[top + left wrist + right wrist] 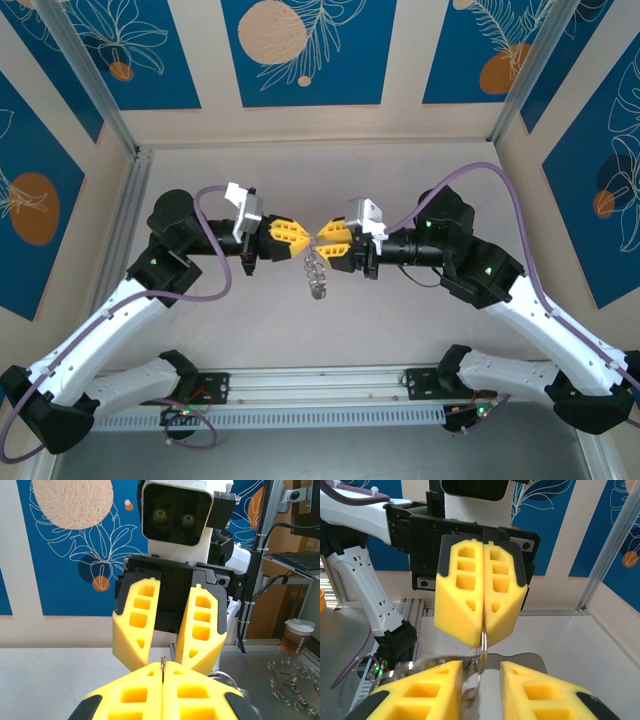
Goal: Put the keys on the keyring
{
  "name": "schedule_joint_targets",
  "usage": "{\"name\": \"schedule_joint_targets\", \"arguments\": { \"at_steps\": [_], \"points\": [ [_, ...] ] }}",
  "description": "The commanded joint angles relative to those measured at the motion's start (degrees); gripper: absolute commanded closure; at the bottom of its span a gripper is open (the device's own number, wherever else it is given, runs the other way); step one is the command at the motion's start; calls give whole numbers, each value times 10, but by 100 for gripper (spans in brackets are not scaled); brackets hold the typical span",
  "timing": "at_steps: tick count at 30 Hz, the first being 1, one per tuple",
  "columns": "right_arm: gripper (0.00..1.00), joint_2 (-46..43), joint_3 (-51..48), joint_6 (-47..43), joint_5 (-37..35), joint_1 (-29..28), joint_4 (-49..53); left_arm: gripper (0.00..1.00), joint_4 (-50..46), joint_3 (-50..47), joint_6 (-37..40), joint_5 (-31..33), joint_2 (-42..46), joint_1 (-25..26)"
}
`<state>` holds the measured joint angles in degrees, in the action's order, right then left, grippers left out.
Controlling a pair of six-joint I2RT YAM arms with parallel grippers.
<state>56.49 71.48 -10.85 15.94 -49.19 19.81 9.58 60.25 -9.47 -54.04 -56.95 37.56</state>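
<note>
Top external view has both arms meeting over the middle of the table (420, 340), with the left gripper (302, 242) and right gripper (321, 240) nose to nose. The keyring (316, 270) hangs just below them, clear of the table, with a fringe of silvery keys (319, 288) dangling from it. On the right wrist camera the left gripper is clenched on the top of the thin hoop, which drops down between the right gripper's own fingers (427, 687). These stand apart, one on each side of the hoop, gripping nothing. I judge the task part done: the hoop is lifted and steadied, and some keys seem threaded on already. I cannot make out a yellow-orange key, so whether it is on or left to fetch I cannot tell
</note>
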Motion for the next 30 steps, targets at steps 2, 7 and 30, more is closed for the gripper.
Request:
{"name": "schedule_joint_targets", "arguments": {
  "at_steps": [2, 7, 30],
  "points": [
    [76, 11, -4, 15, 23, 2, -30, 100, 3, -4, 17, -13, 9, -7],
    [92, 22, 3, 14, 15, 3, -17, 100, 14, -8, 14, -13, 10, -7],
    [100, 112, 160, -115, -131, -35, 226, 65, -497, 190, 337, 169, -33, -1]
  ]
}}
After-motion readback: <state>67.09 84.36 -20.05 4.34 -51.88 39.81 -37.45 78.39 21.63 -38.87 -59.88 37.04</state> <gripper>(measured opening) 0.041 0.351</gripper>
